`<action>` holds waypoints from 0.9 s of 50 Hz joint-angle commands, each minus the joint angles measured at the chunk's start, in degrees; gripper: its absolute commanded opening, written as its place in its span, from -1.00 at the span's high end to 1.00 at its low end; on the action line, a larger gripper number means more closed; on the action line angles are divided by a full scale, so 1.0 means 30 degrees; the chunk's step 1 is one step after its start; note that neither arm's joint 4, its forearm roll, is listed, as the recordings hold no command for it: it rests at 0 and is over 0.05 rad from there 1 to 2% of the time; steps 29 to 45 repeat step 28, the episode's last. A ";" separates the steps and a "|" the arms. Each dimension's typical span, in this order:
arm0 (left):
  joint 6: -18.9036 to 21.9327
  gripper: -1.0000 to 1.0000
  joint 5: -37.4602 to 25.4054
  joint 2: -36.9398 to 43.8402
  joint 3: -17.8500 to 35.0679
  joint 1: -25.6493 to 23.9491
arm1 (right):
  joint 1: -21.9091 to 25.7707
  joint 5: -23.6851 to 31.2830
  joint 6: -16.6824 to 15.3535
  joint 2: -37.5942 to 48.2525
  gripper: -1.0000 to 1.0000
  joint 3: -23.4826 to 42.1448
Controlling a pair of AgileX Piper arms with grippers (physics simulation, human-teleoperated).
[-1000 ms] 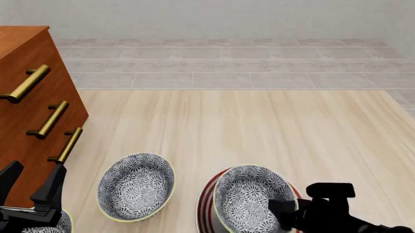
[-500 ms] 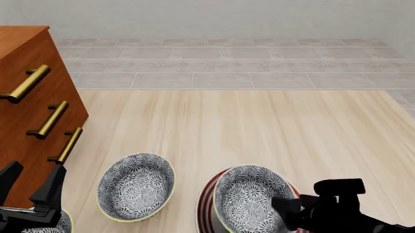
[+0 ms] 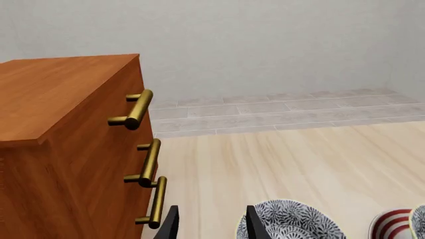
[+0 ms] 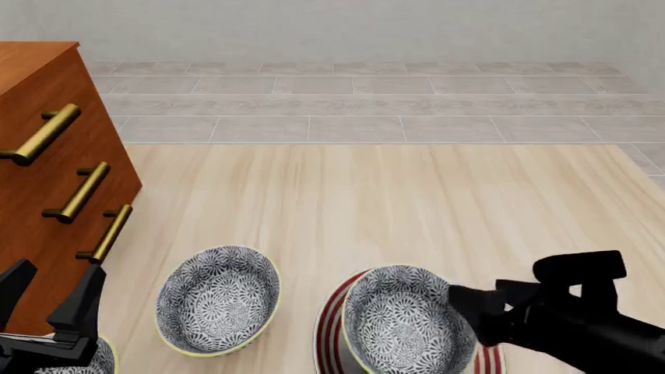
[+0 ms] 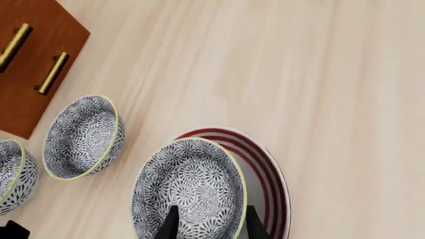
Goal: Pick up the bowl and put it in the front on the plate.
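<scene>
Bowl [image 4: 403,327] sits on plate [image 4: 330,331]; nothing inside bowl.

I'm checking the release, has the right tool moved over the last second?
Yes. In the front view the right tool has risen, but its fingers are still at the rim of the bowl, which sits unmoved on the plate.

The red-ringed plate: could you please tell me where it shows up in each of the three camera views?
Front view: the plate sits at the bottom edge, right of centre, mostly covered by the bowl on it.
Left wrist view: only a sliver shows in the bottom right corner.
Right wrist view: lower centre, rings exposed beside the bowl.
Shared landmark: the wooden drawer cabinet with brass handles.
</scene>
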State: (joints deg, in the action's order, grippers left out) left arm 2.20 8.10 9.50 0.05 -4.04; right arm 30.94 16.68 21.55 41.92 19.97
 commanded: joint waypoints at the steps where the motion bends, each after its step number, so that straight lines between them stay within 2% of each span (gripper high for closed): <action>1: 0.0007 -1.00 -0.0039 -0.0039 0.0001 -0.0013 | -0.0222 0.1777 -0.0561 -0.0832 -1.00 0.1305; 16: 0.0022 -1.00 -0.0065 -0.0052 0.0001 -0.0042 | -0.0022 0.3841 -0.0798 -0.1609 -1.00 0.3270; 28: 0.0112 -1.00 0.0170 0.0238 -0.0001 -0.0012 | 0.0025 0.5921 -0.1674 -0.2132 -1.00 0.6004; 45: 0.0112 -1.00 0.0170 0.0238 -0.0001 -0.0012 | 0.0025 0.5921 -0.1674 -0.2132 -1.00 0.6004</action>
